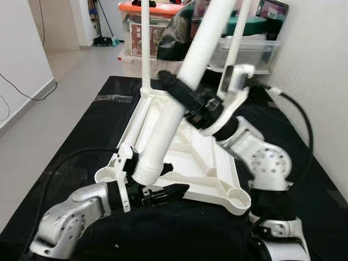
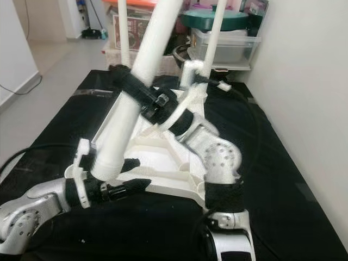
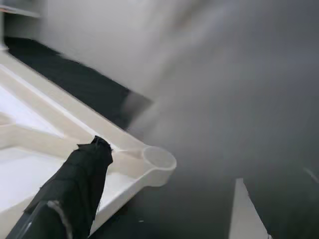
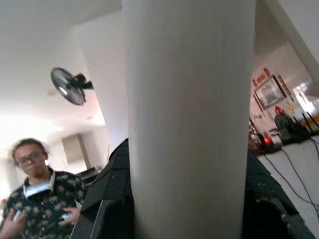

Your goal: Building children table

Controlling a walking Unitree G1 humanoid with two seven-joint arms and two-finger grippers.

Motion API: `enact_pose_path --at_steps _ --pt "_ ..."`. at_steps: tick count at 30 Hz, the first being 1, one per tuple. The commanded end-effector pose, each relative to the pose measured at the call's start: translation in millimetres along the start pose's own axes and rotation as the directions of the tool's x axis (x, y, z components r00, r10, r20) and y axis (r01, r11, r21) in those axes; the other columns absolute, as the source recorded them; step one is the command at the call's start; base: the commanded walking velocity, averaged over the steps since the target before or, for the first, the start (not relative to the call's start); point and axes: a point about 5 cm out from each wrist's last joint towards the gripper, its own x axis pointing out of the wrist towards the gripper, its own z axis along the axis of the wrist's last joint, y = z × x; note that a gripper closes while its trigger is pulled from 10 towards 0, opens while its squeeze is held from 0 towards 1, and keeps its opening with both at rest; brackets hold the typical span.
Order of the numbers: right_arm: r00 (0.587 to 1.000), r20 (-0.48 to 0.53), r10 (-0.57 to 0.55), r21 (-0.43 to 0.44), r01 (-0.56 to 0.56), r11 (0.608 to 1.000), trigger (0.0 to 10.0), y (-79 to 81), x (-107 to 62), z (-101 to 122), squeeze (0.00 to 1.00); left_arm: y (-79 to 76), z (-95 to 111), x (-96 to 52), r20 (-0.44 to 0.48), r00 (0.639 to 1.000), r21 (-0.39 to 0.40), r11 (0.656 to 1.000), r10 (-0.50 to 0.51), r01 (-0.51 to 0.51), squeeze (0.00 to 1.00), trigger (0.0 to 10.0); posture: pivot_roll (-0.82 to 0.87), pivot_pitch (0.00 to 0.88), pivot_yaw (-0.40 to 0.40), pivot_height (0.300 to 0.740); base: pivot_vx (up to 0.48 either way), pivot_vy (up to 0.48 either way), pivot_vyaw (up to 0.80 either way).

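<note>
1. Left gripper (image 1: 157, 187) – at 7 o'clock in head view, low over black mat (image 1: 70, 163). Jaws near bottom end of leg (image 1: 179, 92), not gripping it; one finger (image 3: 75, 184) shows in wrist view, beside a corner socket (image 3: 159, 162) of tabletop.
2. Tabletop (image 1: 201, 163) – white plastic, upside down, ribs up, lying on mat at centre. Near-left corner socket (image 1: 106, 175) sits just beside left gripper; near-right socket (image 1: 239, 198) at 5 o'clock.
3. Leg – thick white tube, tilted, running from bottom end at centre-left up toward 1 o'clock; bottom end over tabletop's near-left part, not in a socket.
4. Two thin legs (image 1: 145, 49) – upright at far corners of tabletop, 12 o'clock.
5. Right gripper (image 1: 187, 98) – mid-leg, centre-right; jaws clamped round leg, tube between fingers in wrist view (image 4: 189, 124).
6. Storage boxes (image 1: 239, 46) – beyond mat, 1 o'clock.
7. Person (image 4: 37, 194) – in right wrist view, patterned shirt; wall fan (image 4: 70, 85) above.
</note>
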Motion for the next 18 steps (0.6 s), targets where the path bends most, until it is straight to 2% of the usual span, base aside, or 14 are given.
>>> enact_pose_path --at_steps 1,6,11,15,17,18 --pt "0.992 -0.014 0.123 0.038 -0.122 0.992 0.0 14.6 3.0 -5.3 0.00 -3.5 -5.4 0.8 -0.021 1.000 -0.040 0.999 -0.023 0.022 0.00 10.0 0.07 0.000 -0.083 0.740 0.000 0.000 0.00" --pt "0.983 -0.047 0.178 0.063 -0.175 0.982 0.0 20.8 -0.1 -14.6 0.00 -4.7 -4.7 1.0 -0.017 0.999 -0.043 0.999 -0.033 0.032 0.00 10.0 0.07 0.000 -0.084 0.740 0.000 0.000 0.00" --pt "0.957 -0.087 0.278 0.136 -0.265 0.955 0.0 30.2 -3.9 -26.1 0.00 -5.1 1.1 -1.2 0.003 0.998 -0.041 0.998 -0.057 0.057 0.00 10.0 0.08 0.000 -0.083 0.740 0.000 0.000 0.00" --pt "0.947 -0.074 0.312 0.175 -0.296 0.939 0.0 31.7 -6.7 -27.6 0.00 -9.3 5.9 -1.1 0.021 0.996 -0.049 0.995 -0.088 0.089 0.00 10.0 0.08 0.000 -0.083 0.740 0.000 0.000 0.00" --pt "0.940 -0.059 0.337 0.191 -0.321 0.928 0.0 33.1 -6.8 -28.4 0.00 -14.2 10.2 -1.0 0.043 0.992 -0.063 0.990 -0.122 0.124 0.00 10.0 0.09 0.000 -0.084 0.740 0.000 0.000 0.00" --pt "0.932 -0.052 0.359 0.196 -0.343 0.919 0.0 34.9 -6.3 -29.1 0.00 -19.1 17.7 -0.9 0.087 0.984 -0.084 0.983 -0.158 0.165 0.00 10.0 0.09 0.000 -0.084 0.740 0.000 0.000 0.00"
